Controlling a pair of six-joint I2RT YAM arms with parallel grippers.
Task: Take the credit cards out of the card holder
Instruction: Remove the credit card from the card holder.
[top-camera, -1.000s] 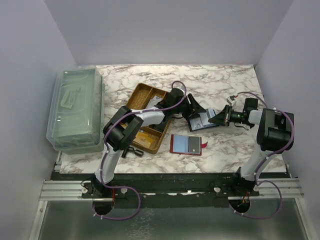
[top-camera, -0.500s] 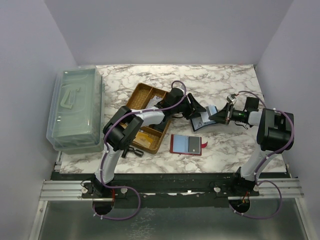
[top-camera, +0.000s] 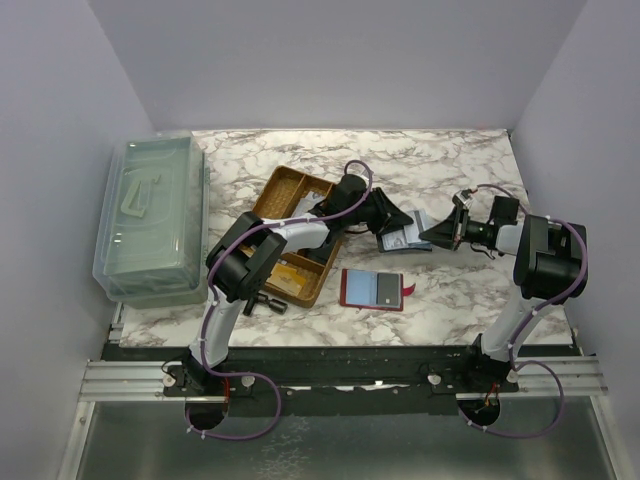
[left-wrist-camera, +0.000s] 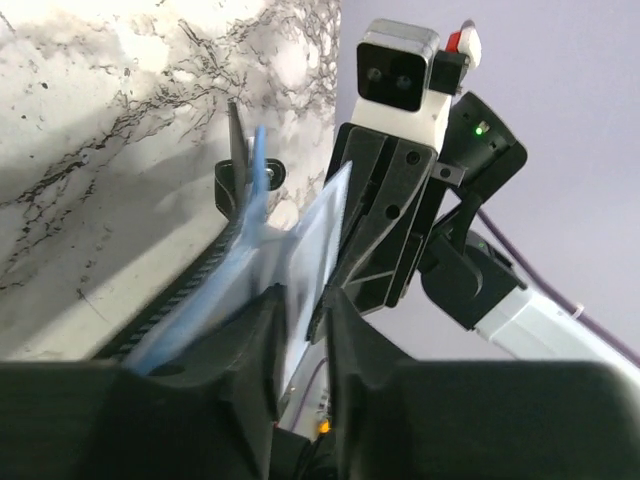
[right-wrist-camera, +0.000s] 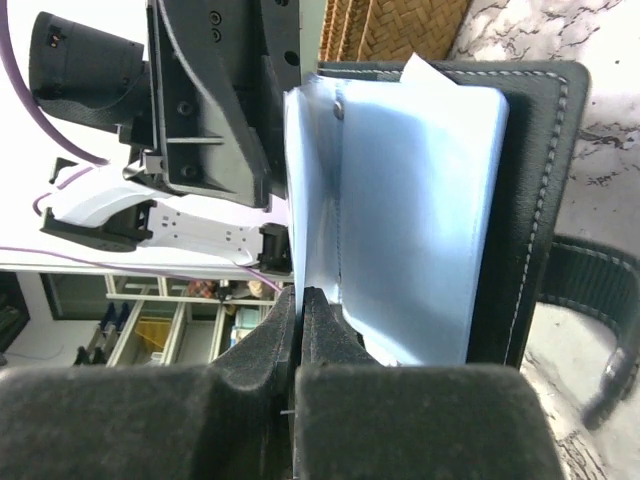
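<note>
The black card holder (top-camera: 405, 234) hangs open between my two grippers above the middle of the table. In the right wrist view its black stitched cover (right-wrist-camera: 530, 200) backs pale blue plastic sleeves (right-wrist-camera: 420, 220). My right gripper (right-wrist-camera: 300, 295) is shut on the edge of one thin blue sleeve (right-wrist-camera: 312, 200). My left gripper (left-wrist-camera: 305, 300) is shut on the holder's other side, with blue sleeves (left-wrist-camera: 230, 290) fanning out beside its jaws. In the top view my left gripper (top-camera: 393, 220) and right gripper (top-camera: 436, 234) face each other across the holder. Whether a card sits in the gripped sleeve is hidden.
A flat red piece with a grey card on it (top-camera: 372, 290) lies on the table in front of the holder. A wicker tray (top-camera: 290, 200) sits to the left under the left arm. A clear lidded box (top-camera: 155, 215) stands at the far left.
The holder has only shifted and tilted slightly between the grippers. The right gripper has moved slightly up and away, and the sleeves have spread.
</note>
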